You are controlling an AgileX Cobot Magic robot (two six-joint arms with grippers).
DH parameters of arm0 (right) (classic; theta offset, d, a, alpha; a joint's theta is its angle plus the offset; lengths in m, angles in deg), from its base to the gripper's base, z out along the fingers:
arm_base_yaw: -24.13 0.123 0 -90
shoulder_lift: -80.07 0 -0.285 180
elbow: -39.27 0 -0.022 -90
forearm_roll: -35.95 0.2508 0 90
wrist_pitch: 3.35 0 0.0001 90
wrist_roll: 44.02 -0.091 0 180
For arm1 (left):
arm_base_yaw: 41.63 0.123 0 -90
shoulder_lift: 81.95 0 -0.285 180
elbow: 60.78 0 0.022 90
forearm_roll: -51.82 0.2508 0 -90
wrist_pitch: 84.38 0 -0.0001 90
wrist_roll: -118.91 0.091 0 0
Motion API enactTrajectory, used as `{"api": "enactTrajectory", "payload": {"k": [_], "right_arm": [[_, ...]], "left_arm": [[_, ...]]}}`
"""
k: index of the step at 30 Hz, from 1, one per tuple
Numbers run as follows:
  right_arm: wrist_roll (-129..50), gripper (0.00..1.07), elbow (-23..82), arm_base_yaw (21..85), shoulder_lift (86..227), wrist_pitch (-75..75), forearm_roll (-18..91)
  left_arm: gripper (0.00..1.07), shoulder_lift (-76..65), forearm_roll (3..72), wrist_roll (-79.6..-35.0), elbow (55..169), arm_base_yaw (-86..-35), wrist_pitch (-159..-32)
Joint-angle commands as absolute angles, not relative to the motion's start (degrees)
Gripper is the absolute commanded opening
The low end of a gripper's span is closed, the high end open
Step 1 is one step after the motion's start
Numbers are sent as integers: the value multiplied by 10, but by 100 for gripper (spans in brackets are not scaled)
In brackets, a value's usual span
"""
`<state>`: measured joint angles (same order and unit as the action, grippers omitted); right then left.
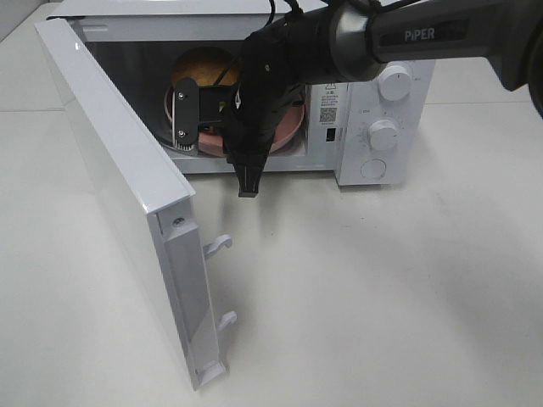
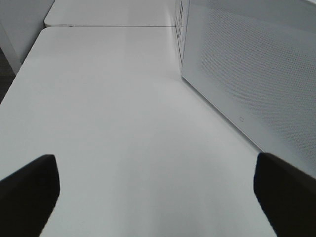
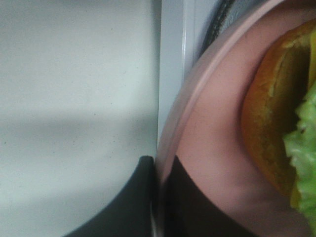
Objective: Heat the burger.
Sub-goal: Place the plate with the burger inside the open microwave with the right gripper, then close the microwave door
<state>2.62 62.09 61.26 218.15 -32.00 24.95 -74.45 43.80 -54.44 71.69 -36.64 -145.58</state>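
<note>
While door (image 1: 110,161) gapes, right pincer (image 3: 159,170) clamps plate rim (image 3: 173,123).

White gloss, pink sheen, matt black.
The microwave (image 1: 373,127) has a smooth, glossy white shell, its door (image 2: 256,74) finely perforated with a dotted mesh; the table (image 1: 382,297) is smooth matt white. The plate (image 3: 212,123) looks like smooth satin pink plastic, the burger (image 3: 266,133) bun glossy, its lettuce crinkled. The right gripper (image 3: 159,165) fingers are matt black.
</note>
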Motion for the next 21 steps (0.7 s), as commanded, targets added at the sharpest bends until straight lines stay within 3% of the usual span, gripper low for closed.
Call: {"api": "enactTrajectory", "payload": {"k": [1,9,18,21], "right_arm": [[8,0,633,610,2178,-297,229],[-1,8,633,610,2178,-309,222],[-8,38,633,610,2178,-330,222],[-16,42,633,610,2178,-330,222]], "left_arm": [[101,-753,437,-547,716,-366,-1457],[101,-753,437,-547,716,-366,-1457],[101,-753,437,-547,716,-366,-1457],[101,-753,437,-547,716,-366,-1457]]}}
